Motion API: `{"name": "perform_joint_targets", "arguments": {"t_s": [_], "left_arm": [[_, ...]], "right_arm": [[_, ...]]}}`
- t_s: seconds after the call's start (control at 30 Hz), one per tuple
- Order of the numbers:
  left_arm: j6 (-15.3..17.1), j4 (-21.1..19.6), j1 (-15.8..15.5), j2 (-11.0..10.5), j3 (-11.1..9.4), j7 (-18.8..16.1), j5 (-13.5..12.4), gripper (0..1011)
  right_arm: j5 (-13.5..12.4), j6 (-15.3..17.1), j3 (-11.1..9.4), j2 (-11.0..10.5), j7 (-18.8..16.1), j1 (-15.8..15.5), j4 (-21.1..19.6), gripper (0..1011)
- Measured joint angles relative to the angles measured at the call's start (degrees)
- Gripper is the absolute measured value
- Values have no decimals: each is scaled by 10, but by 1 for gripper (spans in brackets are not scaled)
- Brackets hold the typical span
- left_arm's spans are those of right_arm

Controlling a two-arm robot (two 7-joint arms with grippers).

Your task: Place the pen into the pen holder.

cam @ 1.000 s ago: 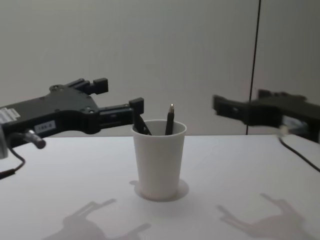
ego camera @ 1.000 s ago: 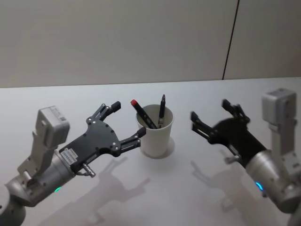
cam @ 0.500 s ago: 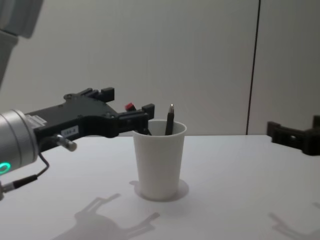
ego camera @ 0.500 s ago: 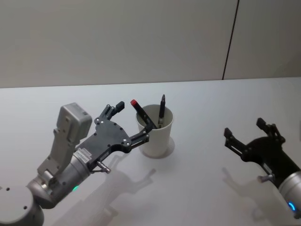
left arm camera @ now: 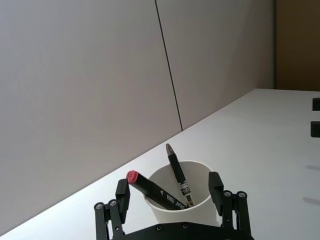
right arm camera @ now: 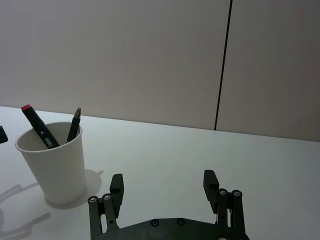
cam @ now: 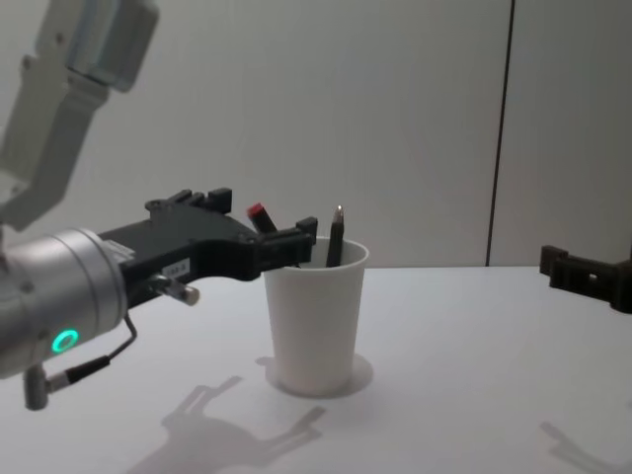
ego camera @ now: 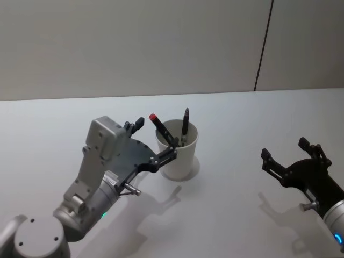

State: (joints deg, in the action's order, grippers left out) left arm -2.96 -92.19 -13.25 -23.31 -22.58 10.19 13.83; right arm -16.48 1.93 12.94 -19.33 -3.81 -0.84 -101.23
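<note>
Two pens stand in the pen holder, a white paper cup set upright near the middle of the tabletop: a red-capped pen leans to the robot's left with its cap well above the rim, and a slim black pen stands steeper beside it, nearer the far side of the rim. Room is tight on the cup's left, where the left gripper hovers level with the rim, its fingers spread wide and holding nothing. One fingertip lies just beside the cup's upper wall, whether touching it I cannot tell, and the other sits behind the red-capped pen, so that pen's upper half stands between them. Open room lies on the cup's right and front. The right gripper hangs low over the tabletop well apart to the right, its fingers likewise parted and empty. Pale and smooth, the tabletop carries soft shadows of both arms. Behind it rises a plain light wall, cut by one thin dark vertical seam.
</note>
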Motion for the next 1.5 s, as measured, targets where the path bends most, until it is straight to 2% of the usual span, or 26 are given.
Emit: {"name": "perform_joint_targets", "arguments": {"t_s": [0.33,0.5,1.5], "left_arm": [[28,-8,-3,11,-26,-72,-18,1004],[36,-10,-4,14,-33,-91,-23,1004],[38,-10,-3,14,-34,-96,-23,1004]], "right_arm": [[0,0,0,0,0,0,0,1002],[0,0,0,0,0,0,0,1001],[0,0,0,0,0,0,0,1002]]}}
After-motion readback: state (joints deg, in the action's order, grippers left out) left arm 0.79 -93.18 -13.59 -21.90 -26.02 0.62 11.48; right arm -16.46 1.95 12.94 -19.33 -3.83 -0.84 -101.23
